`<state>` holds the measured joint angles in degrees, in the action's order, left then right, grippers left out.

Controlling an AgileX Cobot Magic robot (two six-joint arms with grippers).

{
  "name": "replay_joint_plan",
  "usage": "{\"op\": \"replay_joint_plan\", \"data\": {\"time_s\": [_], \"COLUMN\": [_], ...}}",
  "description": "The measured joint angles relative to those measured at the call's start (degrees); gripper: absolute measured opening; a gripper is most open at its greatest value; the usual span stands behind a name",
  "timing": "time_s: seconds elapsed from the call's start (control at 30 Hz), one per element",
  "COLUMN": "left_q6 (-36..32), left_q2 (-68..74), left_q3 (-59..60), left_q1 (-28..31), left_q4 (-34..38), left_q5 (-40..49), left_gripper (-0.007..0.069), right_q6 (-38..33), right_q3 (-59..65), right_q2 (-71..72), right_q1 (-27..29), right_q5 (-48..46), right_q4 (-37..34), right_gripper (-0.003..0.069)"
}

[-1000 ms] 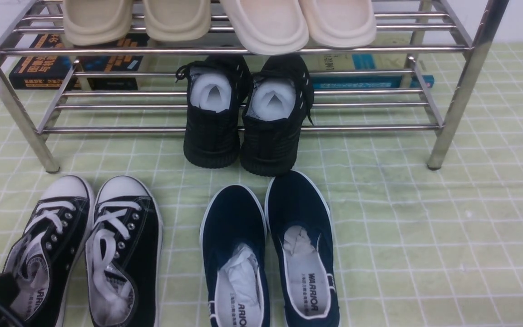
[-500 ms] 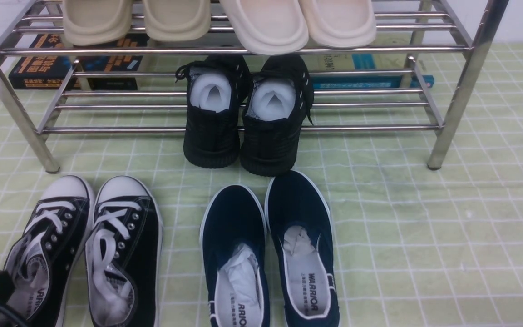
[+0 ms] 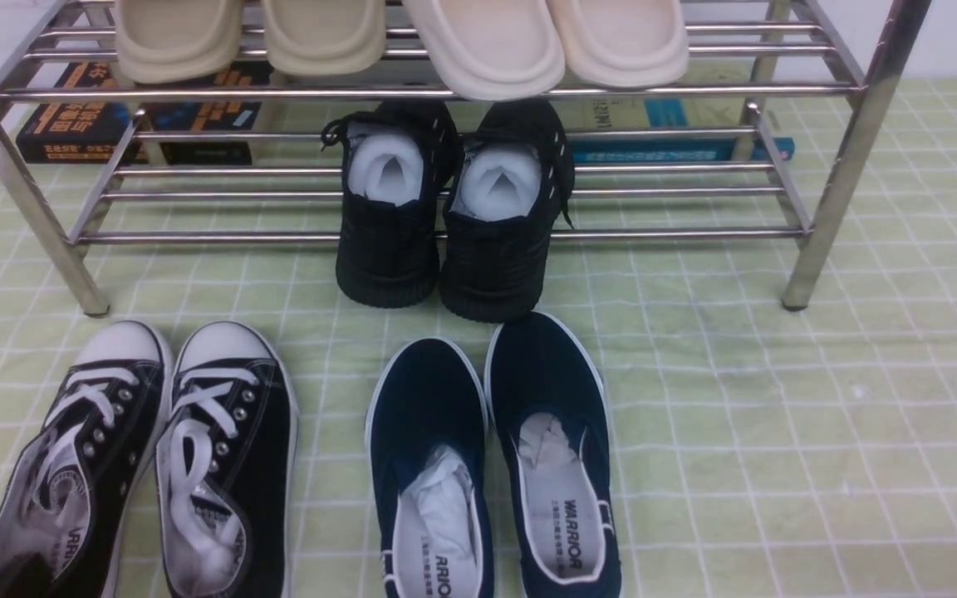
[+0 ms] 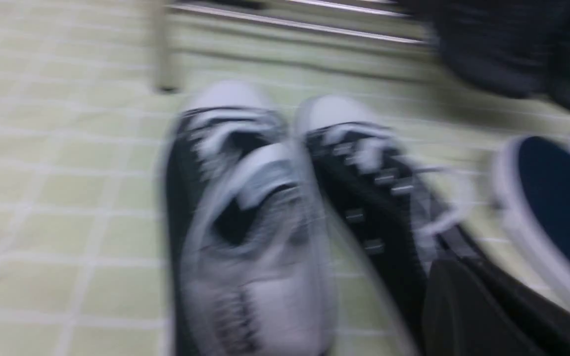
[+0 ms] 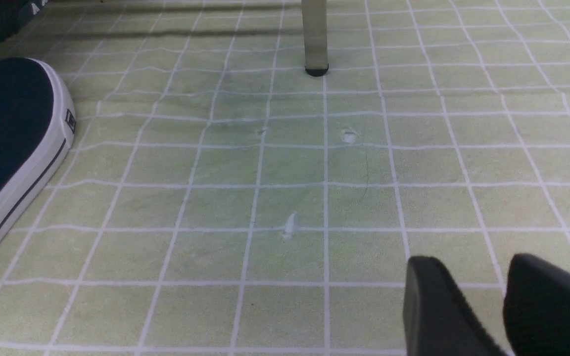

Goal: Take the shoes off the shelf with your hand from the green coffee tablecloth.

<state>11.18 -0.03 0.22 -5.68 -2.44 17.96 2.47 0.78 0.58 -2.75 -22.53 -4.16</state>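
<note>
Two-tier shelf (image 3: 445,91) on green coffee tablecloth (image 3: 777,415), white wall behind, right tool (image 5: 500,306) slightly spread, left tool's state unclear.

Even, bright overhead light; the shelf (image 3: 445,91) bars glint and cast soft shadows. Front and right wrist views are sharp. Left wrist view is motion-blurred, smearing the shoes (image 4: 285,212).

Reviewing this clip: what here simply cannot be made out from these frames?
- Left hand: front view's bottom edge crops it to a dark sliver; the left wrist view is motion-blurred, so open or shut is unclear.
- Canvas sneakers: heels cut off in the front view, insole print smeared in the wrist view.
- Right hand: only two fingertips show, with a gap between them.
- Books behind the shelf: titles too small, crossed by bars.
</note>
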Motion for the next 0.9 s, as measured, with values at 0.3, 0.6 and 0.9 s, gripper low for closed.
{"op": "replay_joint_plan", "data": {"time_s": [0.3,0.6,0.9], "left_q6": [-0.29,-0.33,-0.33], "left_q2": [-0.59,-0.59,-0.59], "left_q3": [1.08,1.02,1.02], "left_q1": [3.48,3.55,3.55], "left_q4": [-3.62,-4.68,-4.89], "left_q5": [2.53,2.83,2.87], "left_gripper": [0.0034,0.0043,0.0052], "right_q6": [0.00,0.00,0.00], "right_q3": [0.00,0.00,0.00], "right_q2": [0.00,0.00,0.00], "right_q1": [0.00,0.00,0.00], "right_q5": [0.00,0.00,0.00], "right_q4": [0.00,0.00,0.00], "right_gripper": [0.0237,0.0237,0.0237]}}
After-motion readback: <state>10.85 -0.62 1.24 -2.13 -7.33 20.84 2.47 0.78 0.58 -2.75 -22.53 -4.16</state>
